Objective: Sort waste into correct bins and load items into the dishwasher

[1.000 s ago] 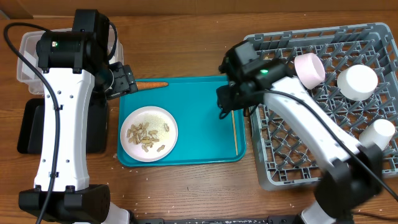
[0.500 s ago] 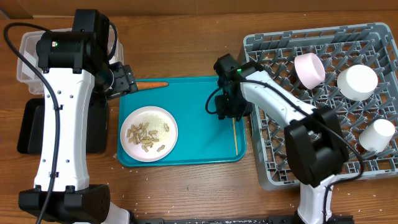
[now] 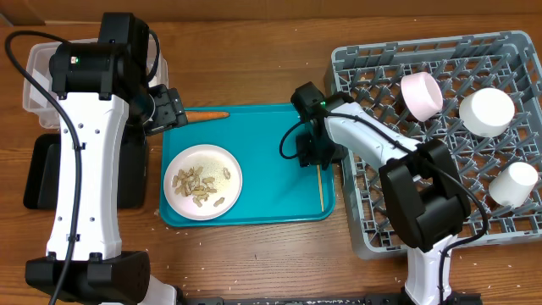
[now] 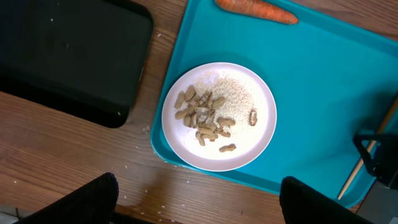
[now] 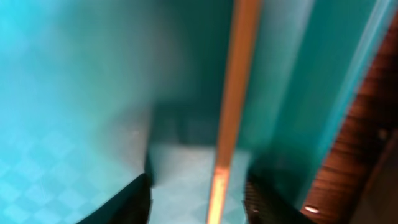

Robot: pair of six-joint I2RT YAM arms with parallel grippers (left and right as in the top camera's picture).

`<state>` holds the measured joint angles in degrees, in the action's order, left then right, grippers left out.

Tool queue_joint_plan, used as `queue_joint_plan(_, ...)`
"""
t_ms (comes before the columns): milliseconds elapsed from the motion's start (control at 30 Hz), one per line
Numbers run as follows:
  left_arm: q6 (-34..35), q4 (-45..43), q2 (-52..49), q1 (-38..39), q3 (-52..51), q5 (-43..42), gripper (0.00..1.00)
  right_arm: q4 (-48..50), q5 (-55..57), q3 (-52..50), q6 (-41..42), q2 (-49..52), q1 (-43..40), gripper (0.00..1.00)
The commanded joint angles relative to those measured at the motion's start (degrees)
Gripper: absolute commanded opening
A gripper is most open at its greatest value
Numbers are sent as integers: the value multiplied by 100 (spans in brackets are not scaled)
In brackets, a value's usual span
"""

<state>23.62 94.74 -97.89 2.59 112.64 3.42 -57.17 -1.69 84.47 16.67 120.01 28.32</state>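
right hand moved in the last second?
Yes: the right hand lowered over the chopsticks, shifting slightly toward the teal tray's near edge.

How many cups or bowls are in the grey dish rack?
3: a pale pink cup top middle of the grey rack, a larger white cup right of it, a smaller white cup at the right edge. The arm may hide others.

Wooden worktop (image 3: pixel 254 254), mid-brown, its grain running left to right in the overhead view. The lighting is even and diffuse, and shadows on the wood are soft and short. Pale specks (image 4: pixel 148 129) are scattered over the boards towards the front edge, left of centre. At the rear left corner lies a flat tan surface (image 3: pixel 19 10), possibly cardboard, cut off by the frame. In the blurred right wrist view, a strip of darker wood (image 5: pixel 373 124) carries one small bright glint.
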Motion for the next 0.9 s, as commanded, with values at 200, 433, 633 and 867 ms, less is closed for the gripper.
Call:
queue_joint_plan(200,-90,-2,-26,7,24,-46,85,-2,-57,-319,122,175,13,24)
queue_joint_plan(433,-90,0,-26,7,24,-46,85,-103,-101,-299,122,173,13,10)
queue_joint_plan(633,-90,-4,-26,7,24,-46,85,-221,-219,-260,122,114,13,4)
queue_joint_plan(867,-90,0,-26,7,24,-46,85,-610,-308,319,114,-286,13,4)
